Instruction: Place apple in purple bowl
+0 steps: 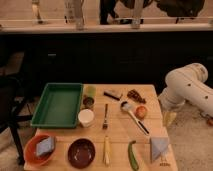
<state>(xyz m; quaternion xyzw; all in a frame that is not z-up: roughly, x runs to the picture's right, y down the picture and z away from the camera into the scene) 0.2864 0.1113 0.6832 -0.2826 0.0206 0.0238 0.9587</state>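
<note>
The apple [141, 112], small and orange-red, lies on the wooden table [117, 135] right of centre, beside the head of a white-headed utensil [133, 116]. The purple bowl [81, 152], dark maroon and empty inside, sits at the table's front, left of centre. My white arm [189, 86] comes in from the right. My gripper [169, 118] hangs high just off the table's right edge, to the right of the apple and apart from it, holding nothing that I can see.
A green tray [57, 105] is at the back left, with a white cup [86, 117] and a can [88, 102] beside it. An orange bowl with a sponge [40, 148] sits front left. A fork [105, 116], yellow corn [106, 150], a green vegetable [133, 156], a grey folded cloth [160, 148] and a dark brown lumpy item [136, 96] are scattered around.
</note>
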